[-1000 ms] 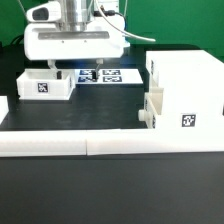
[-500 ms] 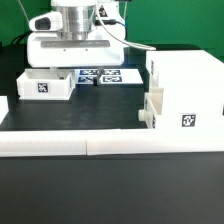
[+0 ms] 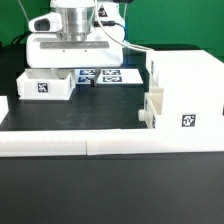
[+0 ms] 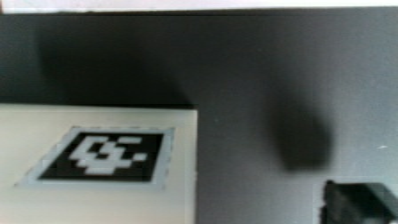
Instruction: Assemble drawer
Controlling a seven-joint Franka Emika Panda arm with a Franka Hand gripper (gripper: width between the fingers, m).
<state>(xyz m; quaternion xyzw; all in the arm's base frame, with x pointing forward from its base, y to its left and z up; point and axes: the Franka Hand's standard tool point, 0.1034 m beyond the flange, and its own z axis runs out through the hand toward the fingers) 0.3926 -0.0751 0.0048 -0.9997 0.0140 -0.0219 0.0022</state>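
A small open-topped white tray point(image 3: 45, 84) with a tag on its front stands at the exterior view's left. My gripper point(image 3: 62, 68) hangs by its right-hand end in the exterior view, and its jaws look open with nothing between them. In the wrist view the tray's tagged white face point(image 4: 103, 155) fills one lower corner and one dark finger point(image 4: 365, 203) shows at the opposite edge. The other finger is hidden. The big white cabinet shell point(image 3: 185, 85) stands at the exterior view's right, with a second tray point(image 3: 150, 108) sticking out of its side.
The marker board point(image 3: 108, 75) lies flat behind the left tray. Long low white border bars point(image 3: 100, 144) run along the front of the black table. Another white bar end point(image 3: 3, 108) shows at the exterior view's left edge.
My hand has come down a little by the left tray. The tray, the cabinet shell and the bars have not moved.
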